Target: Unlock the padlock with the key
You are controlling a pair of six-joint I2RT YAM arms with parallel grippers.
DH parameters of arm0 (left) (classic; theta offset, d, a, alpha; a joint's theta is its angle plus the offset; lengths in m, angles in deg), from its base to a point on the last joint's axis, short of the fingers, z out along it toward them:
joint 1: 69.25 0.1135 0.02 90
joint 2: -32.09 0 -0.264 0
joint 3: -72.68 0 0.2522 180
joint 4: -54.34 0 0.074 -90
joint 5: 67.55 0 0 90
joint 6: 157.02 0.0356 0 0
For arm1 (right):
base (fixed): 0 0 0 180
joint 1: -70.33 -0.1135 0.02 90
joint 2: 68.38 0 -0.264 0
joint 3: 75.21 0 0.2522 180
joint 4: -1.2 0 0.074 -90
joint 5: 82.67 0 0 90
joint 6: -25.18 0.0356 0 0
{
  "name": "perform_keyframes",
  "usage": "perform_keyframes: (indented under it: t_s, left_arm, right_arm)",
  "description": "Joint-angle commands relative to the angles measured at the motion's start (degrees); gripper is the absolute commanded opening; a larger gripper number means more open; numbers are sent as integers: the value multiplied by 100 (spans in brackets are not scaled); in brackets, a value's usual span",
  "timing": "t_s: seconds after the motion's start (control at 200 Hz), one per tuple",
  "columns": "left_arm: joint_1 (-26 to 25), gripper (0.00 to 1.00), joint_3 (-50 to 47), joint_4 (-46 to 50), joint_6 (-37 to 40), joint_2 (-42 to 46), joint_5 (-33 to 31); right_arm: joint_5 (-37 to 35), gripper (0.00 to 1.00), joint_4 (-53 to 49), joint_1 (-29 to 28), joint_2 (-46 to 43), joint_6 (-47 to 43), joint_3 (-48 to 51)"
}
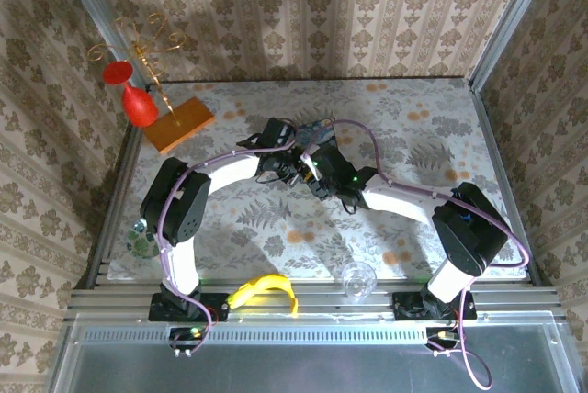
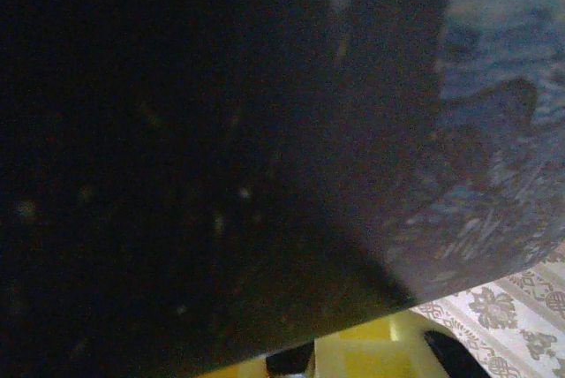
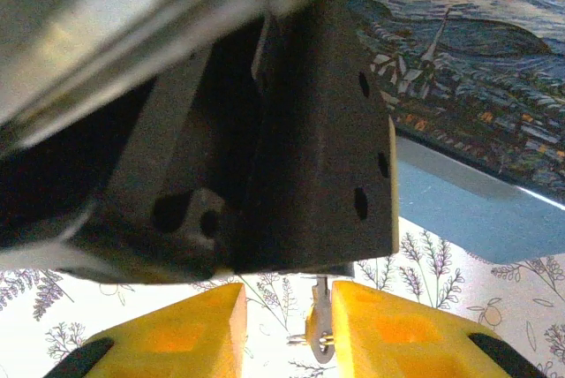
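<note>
In the right wrist view a small silvery key (image 3: pixel 322 329) hangs upright between my yellow fingers, close against the right finger (image 3: pixel 397 334). Its blade runs up into a small dark grey piece (image 3: pixel 334 269), seemingly the padlock's underside; a black block hides the rest. The jaws of my right gripper (image 3: pixel 287 307) stand open, with a gap between the left finger and the key. Behind is the blue painted tin (image 3: pixel 477 69). From above, both grippers meet mid-table, the left gripper (image 1: pixel 288 168) beside the right gripper (image 1: pixel 319 174). The left wrist view is pressed close to the dark tin (image 2: pixel 494 131), with yellow fingers (image 2: pixel 371 356) at the bottom edge.
A red goblet (image 1: pixel 138 101) and a wooden block (image 1: pixel 179 124) with a golden wire stand are at the back left. A banana (image 1: pixel 262 290) and a clear glass (image 1: pixel 358 278) lie near the front edge. Patterned walls close in the table (image 1: pixel 432 136).
</note>
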Motion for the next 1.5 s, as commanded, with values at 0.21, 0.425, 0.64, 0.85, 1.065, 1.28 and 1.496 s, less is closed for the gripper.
perform_keyframes:
  t_s: [0.21, 0.425, 0.64, 0.85, 1.065, 1.28, 1.496]
  left_arm:
    - [13, 0, 105, -150, -169, 38, 435]
    - [39, 0, 52, -163, -175, 73, 444]
    - [65, 0, 43, -226, -202, 75, 443]
    - [109, 0, 43, -262, -213, 102, 635]
    - [118, 0, 61, -280, -211, 93, 734]
    - [147, 0, 61, -280, -192, 124, 804]
    - [163, 0, 45, -297, -161, 154, 913]
  right_arm:
    - [-431, 30, 25, -23, -15, -79, 277]
    - [-574, 28, 36, -13, 44, -83, 269]
    - [-616, 28, 44, -5, 92, -157, 311]
    - [-536, 28, 162, -5, 67, -218, 445]
    - [-568, 27, 197, 2, 153, -258, 448]
    - [-599, 26, 299, 22, 290, -247, 454]
    - [-617, 23, 367, 122, 360, -254, 468]
